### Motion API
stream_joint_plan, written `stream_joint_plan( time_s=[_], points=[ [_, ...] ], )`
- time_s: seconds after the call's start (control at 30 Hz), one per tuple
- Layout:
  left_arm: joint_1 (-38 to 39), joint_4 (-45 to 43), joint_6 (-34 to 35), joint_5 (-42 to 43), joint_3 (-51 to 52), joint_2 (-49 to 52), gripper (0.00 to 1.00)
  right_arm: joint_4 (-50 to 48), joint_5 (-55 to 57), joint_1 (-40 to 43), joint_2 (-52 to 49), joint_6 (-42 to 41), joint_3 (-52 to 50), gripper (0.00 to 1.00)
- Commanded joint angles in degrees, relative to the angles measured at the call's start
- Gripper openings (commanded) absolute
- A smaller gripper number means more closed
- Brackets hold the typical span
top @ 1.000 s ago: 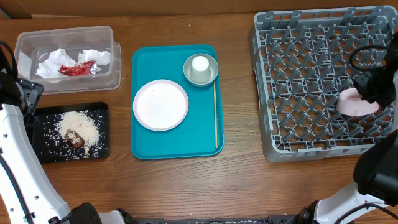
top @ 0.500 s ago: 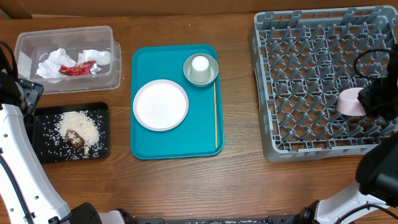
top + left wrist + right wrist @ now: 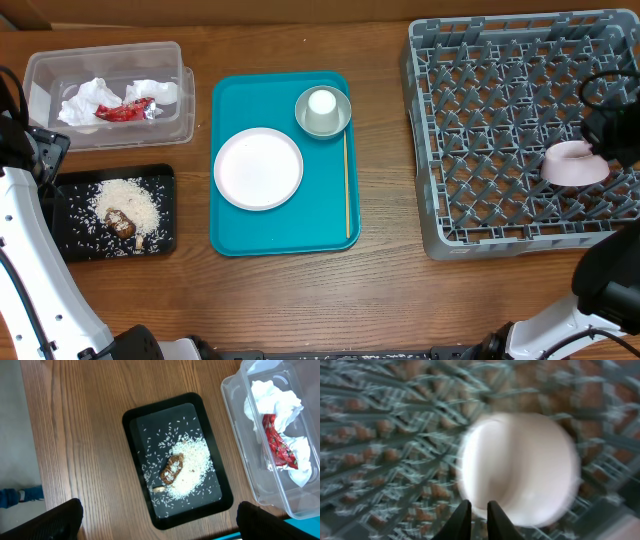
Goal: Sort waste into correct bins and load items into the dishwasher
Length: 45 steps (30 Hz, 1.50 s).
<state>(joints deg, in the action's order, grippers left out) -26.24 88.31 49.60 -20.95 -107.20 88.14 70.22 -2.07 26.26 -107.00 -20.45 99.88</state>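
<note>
The overhead view alone takes in the whole tabletop (image 3: 380, 300). A large square grey plastic dish rack (image 3: 480, 120), a lattice of upright pegs, sits at the right. The pale pink dish (image 3: 572, 166) leans among the pegs near the rack's right edge. The dark right gripper (image 3: 612, 135) hangs just beyond the dish on its far right.

The right wrist view is blurred. It shows the dish (image 3: 520, 467) as a smooth round pale disc over the grey lattice (image 3: 380, 435). The jaws of the right gripper (image 3: 478, 519) are drawn almost together, with only a sliver between them and nothing held.

In the middle lies a flat teal tray (image 3: 240, 225). It carries a round white plate (image 3: 258, 168) and a grey bowl (image 3: 341, 118) with a small white cup (image 3: 321, 102) standing in it. A thin wooden stick (image 3: 346, 185) lies along the tray's right side.

At the far left, a clear plastic tub (image 3: 110, 52) holds crumpled white napkins (image 3: 85, 100) and a red wrapper (image 3: 125, 110). Near it, a shallow black tray (image 3: 70, 240) holds loose white rice (image 3: 130, 200) and a brown lump (image 3: 120, 225).

The left wrist view gives these closer. It shows the glossy rounded rim of the black tray (image 3: 140, 425), scattered grains around the rice heap (image 3: 192, 470), and the lump (image 3: 171, 467) speckled with rice. The wrapper (image 3: 277, 445) is shiny and creased between the folds of napkin (image 3: 270, 395). The left gripper (image 3: 160, 505) hovers with its jaws spread wide and empty.
</note>
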Motion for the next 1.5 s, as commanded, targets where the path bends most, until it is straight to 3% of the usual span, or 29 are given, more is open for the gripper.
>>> stream_joint_plan(
  time_s=[0.0, 0.17, 0.33, 1.1, 1.33, 1.47],
  points=[
    [0.11, 0.09, 1.22, 0.2, 0.13, -0.39, 1.0, -1.11, -0.9, -1.05, -0.35, 2.58, 1.33, 0.15],
    [0.11, 0.09, 1.22, 0.2, 0.13, -0.39, 1.0, -0.24, 2.93, -1.07, -2.29, 0.52, 1.33, 0.14],
    [0.11, 0.09, 1.22, 0.2, 0.13, -0.39, 1.0, 1.11, 3.85, -1.07, -4.42, -0.31, 1.33, 0.05],
    [0.11, 0.09, 1.22, 0.2, 0.13, -0.39, 1.0, 11.21, 9.46, 4.2, -1.64, -8.39, 1.46, 0.04],
    [0.11, 0.09, 1.22, 0.2, 0.13, -0.39, 1.0, 12.94, 6.01, 4.22, 2.69, -8.26, 1.46, 0.04],
    [0.11, 0.09, 1.22, 0.2, 0.13, -0.39, 1.0, 12.63, -4.79, 3.37, 4.07, -2.67, 1.46, 0.04]
  ],
)
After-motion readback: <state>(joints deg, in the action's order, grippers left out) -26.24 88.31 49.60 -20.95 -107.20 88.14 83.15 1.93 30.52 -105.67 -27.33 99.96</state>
